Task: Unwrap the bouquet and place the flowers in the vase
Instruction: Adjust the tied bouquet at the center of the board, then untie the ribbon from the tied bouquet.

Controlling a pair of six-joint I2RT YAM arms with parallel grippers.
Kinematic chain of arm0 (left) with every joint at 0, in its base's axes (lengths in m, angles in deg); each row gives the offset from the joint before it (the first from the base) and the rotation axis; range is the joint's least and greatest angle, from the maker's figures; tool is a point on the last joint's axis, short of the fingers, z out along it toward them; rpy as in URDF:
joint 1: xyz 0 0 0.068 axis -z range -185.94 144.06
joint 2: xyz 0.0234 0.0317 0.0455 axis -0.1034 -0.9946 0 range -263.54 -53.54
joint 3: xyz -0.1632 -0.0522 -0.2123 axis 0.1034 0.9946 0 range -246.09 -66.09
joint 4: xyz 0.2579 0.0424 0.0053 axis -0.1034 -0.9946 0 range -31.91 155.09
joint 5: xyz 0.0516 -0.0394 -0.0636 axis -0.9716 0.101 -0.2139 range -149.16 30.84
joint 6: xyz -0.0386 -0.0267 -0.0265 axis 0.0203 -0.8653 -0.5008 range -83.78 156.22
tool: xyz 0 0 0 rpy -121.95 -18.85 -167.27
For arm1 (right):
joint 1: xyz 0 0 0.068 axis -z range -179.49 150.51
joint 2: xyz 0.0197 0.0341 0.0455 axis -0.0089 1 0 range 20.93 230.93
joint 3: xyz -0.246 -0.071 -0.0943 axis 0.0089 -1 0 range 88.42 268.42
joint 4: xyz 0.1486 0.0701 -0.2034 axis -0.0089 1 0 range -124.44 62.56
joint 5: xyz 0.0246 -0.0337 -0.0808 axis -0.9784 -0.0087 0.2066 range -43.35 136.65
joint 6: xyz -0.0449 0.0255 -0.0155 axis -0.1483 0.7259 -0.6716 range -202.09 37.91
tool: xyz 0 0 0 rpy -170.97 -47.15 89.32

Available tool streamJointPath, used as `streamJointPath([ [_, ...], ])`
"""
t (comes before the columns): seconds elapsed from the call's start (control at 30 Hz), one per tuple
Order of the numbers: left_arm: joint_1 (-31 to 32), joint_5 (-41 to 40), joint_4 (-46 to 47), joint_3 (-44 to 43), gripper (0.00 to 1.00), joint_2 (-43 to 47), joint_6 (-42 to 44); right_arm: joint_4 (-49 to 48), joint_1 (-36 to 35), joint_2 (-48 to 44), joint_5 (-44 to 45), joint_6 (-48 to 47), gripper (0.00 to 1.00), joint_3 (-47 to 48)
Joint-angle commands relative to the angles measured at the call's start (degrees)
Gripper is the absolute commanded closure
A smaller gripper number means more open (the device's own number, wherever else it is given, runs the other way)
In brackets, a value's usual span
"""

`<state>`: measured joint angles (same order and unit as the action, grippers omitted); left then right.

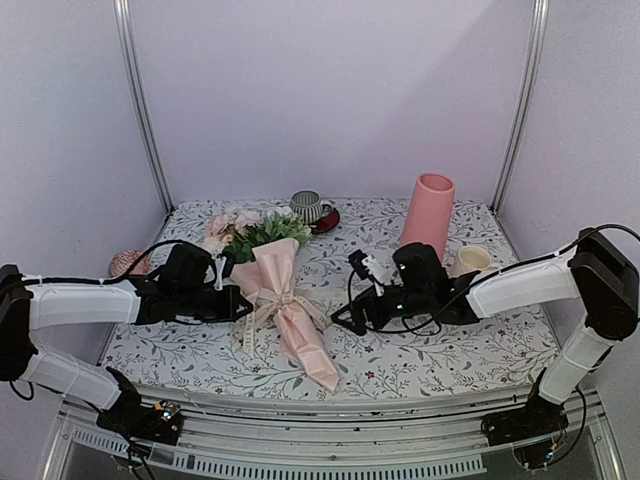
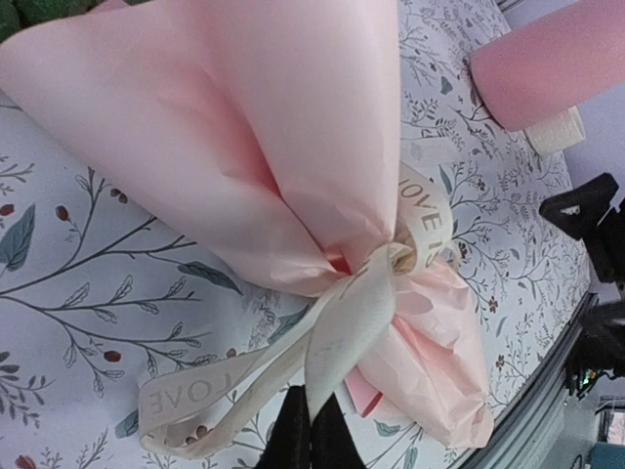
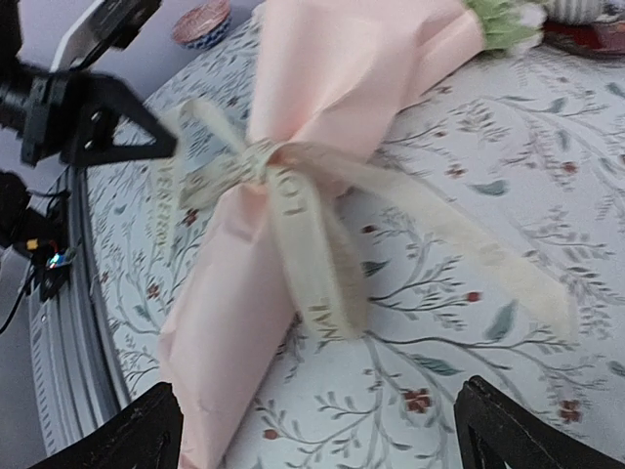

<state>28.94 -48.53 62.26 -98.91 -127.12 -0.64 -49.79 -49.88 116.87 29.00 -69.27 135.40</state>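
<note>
Bouquet in pale pink paper (image 1: pixel 275 275) lies on the flowery counter (image 1: pixel 450 350), our clenched left hand (image 2: pixel 311 430) pinching its cream ribbon tail (image 2: pixel 342 327), so we should tug slowly while our wide-open right hand (image 3: pixel 317 430) is clear of the paper.

We are seeing the bouquet (image 1: pixel 280 275) lying on its side on the table (image 1: pixel 480 350), its pale pink paper pinched at the middle by a cream ribbon (image 1: pixel 262 312) tied in a bow. The flowers (image 1: pixel 262 232) are poking out of the far end, green leaves and pale heads. The vase (image 1: pixel 429 214), a tall matte pink cylinder, is standing upright well apart, far right
</note>
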Motion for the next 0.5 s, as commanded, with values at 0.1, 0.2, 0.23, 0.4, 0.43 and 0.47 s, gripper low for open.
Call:
streamJointPath([
  [0.1,-0.99,1.15,3.21,2.78,1.00,2.39,0.58,10.35,5.74,-4.23,10.64,-3.38,0.01,2.12],
  [0.2,-0.95,1.21,5.33,4.05,1.00,3.26,0.17,19.99,6.76,-2.17,10.90,-4.21,0.01,8.52],
  [0.23,-0.95,1.06,5.86,4.48,1.00,3.41,-0.01,22.20,6.75,-1.50,11.48,-4.67,0.01,10.01],
  [0.4,-1.04,0.98,6.64,5.37,1.00,3.43,0.16,31.76,6.77,2.67,16.78,-6.54,0.01,16.08],
  [0.43,-1.03,0.90,6.67,5.39,1.00,3.44,0.20,32.60,6.74,3.41,17.23,-6.77,0.01,16.68],
  [0.47,-1.03,0.89,6.68,5.47,1.00,3.52,0.21,33.39,6.75,4.03,17.37,-6.82,0.01,17.25],
])
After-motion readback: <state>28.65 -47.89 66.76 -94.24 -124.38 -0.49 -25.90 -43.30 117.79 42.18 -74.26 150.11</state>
